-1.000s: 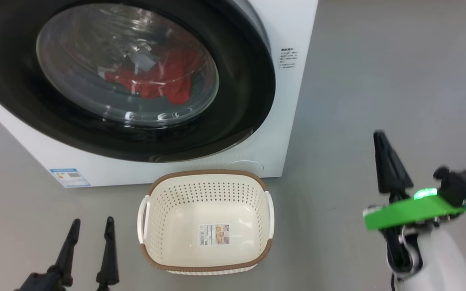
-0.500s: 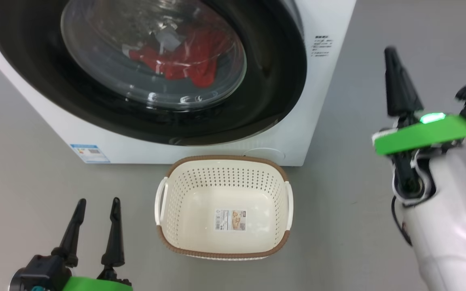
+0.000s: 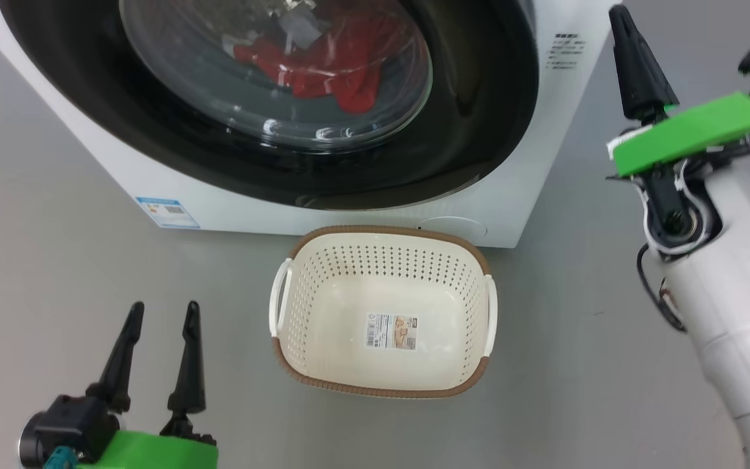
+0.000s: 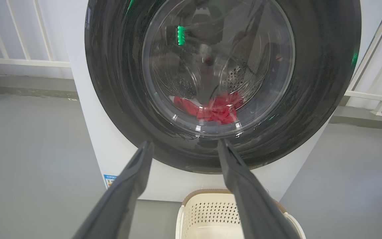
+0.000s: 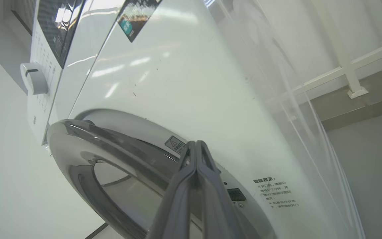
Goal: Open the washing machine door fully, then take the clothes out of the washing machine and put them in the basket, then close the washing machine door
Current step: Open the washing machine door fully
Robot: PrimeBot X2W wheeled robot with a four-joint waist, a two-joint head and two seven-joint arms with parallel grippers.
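Observation:
The washing machine (image 3: 518, 215) stands at the top of the head view with its black-rimmed door (image 3: 479, 98) shut. Red clothes (image 3: 342, 71) lie behind the glass, and the left wrist view shows the clothes (image 4: 217, 109) low in the drum. The cream basket (image 3: 323, 306) sits on the floor just in front of the machine. My left gripper (image 3: 163, 309) is open at the lower left, with nothing between its fingers. My right gripper (image 3: 617, 14) is shut and raised beside the machine's right front corner. In the right wrist view the right gripper (image 5: 196, 143) points at the door's shiny edge (image 5: 111, 139).
Grey floor (image 3: 609, 365) spreads to both sides of the basket. A blue label (image 3: 166, 212) marks the machine's lower front. A white railing (image 4: 25, 61) runs behind the machine. A control knob (image 5: 33, 78) sits on the machine's upper front.
The head camera has shifted, so machine and basket sit further right and higher. My right gripper has risen toward the machine's right front corner, still shut. The left gripper stays open.

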